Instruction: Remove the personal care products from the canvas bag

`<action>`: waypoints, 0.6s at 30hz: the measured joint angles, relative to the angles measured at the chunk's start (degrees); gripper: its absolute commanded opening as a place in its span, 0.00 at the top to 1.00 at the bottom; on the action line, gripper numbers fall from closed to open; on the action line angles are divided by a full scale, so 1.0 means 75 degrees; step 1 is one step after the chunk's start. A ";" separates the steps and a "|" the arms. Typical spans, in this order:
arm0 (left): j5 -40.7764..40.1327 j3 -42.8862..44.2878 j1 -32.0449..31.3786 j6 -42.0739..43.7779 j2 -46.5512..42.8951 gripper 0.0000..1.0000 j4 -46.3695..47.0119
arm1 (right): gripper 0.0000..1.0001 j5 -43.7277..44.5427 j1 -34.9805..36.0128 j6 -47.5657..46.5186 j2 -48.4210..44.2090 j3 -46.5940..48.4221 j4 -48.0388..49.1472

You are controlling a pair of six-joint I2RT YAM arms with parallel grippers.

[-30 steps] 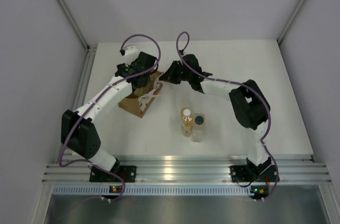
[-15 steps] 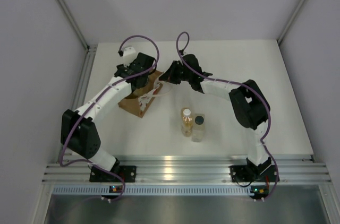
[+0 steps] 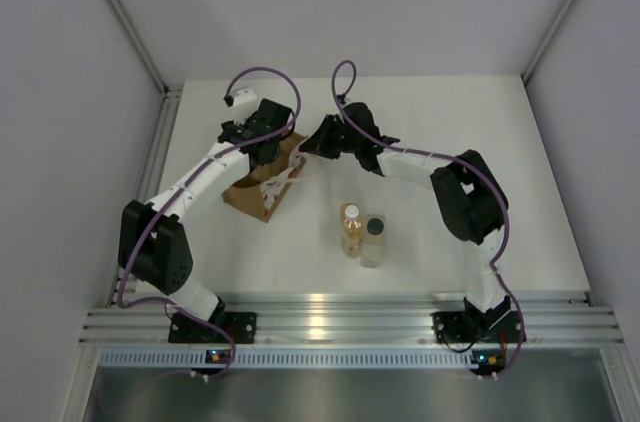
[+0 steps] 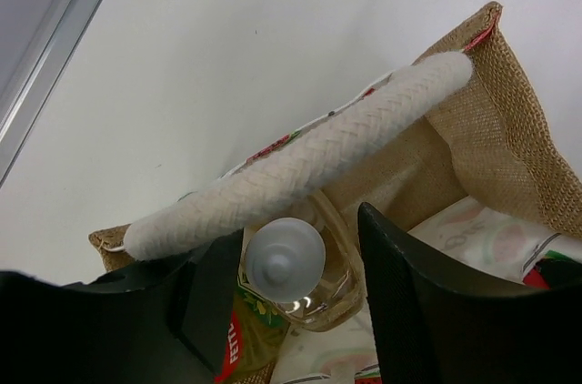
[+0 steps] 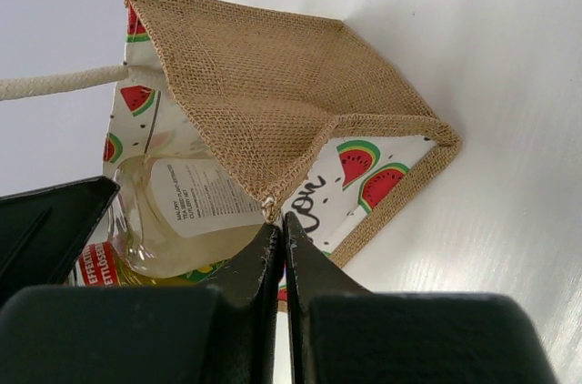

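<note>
The canvas bag (image 3: 258,187) stands left of centre, burlap with a watermelon-print lining (image 5: 364,170). My left gripper (image 4: 300,234) reaches down into it, jaws open on either side of a pale amber bottle with a white cap (image 4: 284,257), the fingers close to its shoulders. A second bottle with a red label (image 4: 238,340) lies beside it in the bag. The white rope handle (image 4: 300,166) crosses just above the cap. My right gripper (image 5: 280,225) is shut on the bag's burlap rim (image 5: 270,207). Out on the table stand an amber bottle (image 3: 351,227) and a clear dark-capped bottle (image 3: 374,239).
White table (image 3: 450,112) with grey walls on three sides and a metal rail (image 3: 340,322) along the near edge. The two standing bottles are near the table's front centre, right of the bag.
My left jaws have narrowed around the white-capped bottle inside the bag. The right gripper has kept its pinch on the rim. Bag and table bottles have not moved.
</note>
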 measured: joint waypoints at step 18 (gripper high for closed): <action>0.0466 0.0251 0.0079 0.0274 0.0224 1.00 -0.0087 | 0.99 0.0009 0.0000 0.0012 0.0000 0.0000 0.0000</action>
